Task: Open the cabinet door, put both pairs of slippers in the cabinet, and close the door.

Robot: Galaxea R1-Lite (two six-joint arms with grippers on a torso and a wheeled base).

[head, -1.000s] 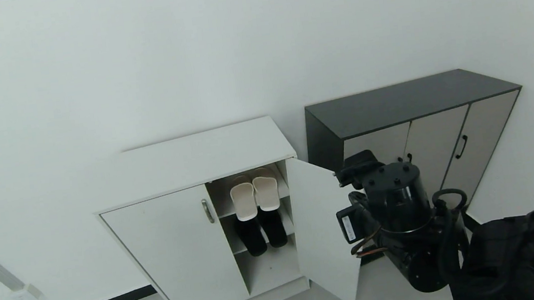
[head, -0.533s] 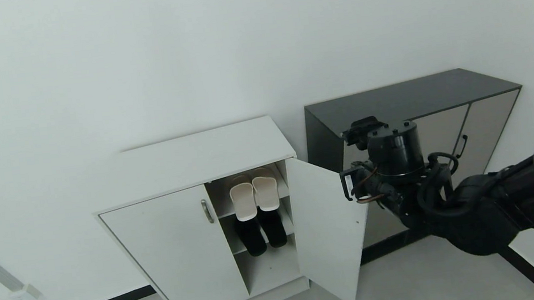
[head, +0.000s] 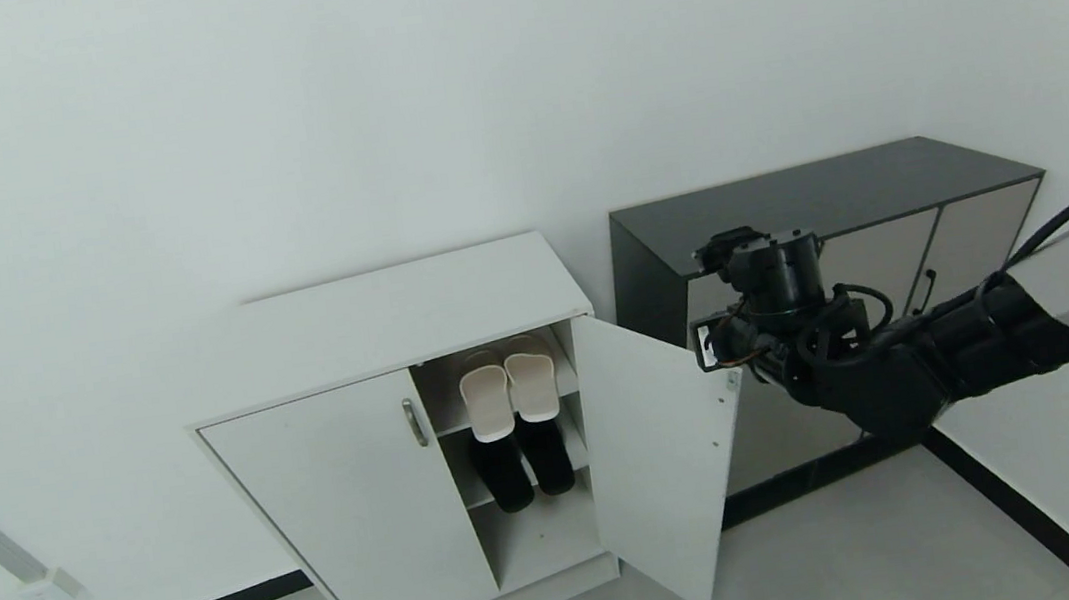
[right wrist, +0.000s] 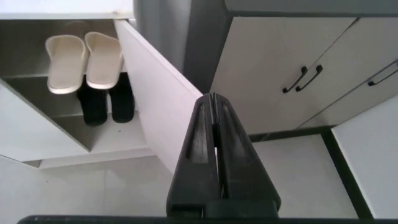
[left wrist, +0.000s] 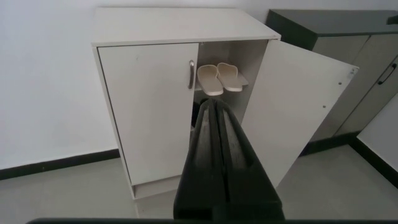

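a: where are the slippers?

b: both pairs are inside the white cabinet (head: pixel 395 311). the pale slippers (head: pixel 510 393) lie on the top shelf and the black slippers (head: pixel 523 464) on the shelf below. both pairs overhang the shelf front a little.

a: and the door?

b: the right-hand door (head: pixel 652 448) stands wide open. the other door is shut, with its handle (head: pixel 416 422) at the inner edge. in my judgement only the closing step is left.

a: what about the grippers?

b: the right gripper (right wrist: pixel 214 99) has its fingers pressed together and holds nothing. it sits by the top free corner of the open door, on the side toward the grey cabinet (head: pixel 825 196). i cannot tell whether it touches the panel. the left gripper (left wrist: pixel 215 106) is also closed and empty, well back from the white cabinet and facing its front.

a: how will the door handle?

b: expect a stiff, flat, light board that swings easily on its hinges. the face is smooth, so a pinch could slip.

a: where should it take hold?

b: i'd say no grasp is needed. press the closed fingers on the outer face, close to the free edge and far from the hinges, for the most leverage. the slippers look soft and light, so if the door meets an overhanging end it should just push it back.
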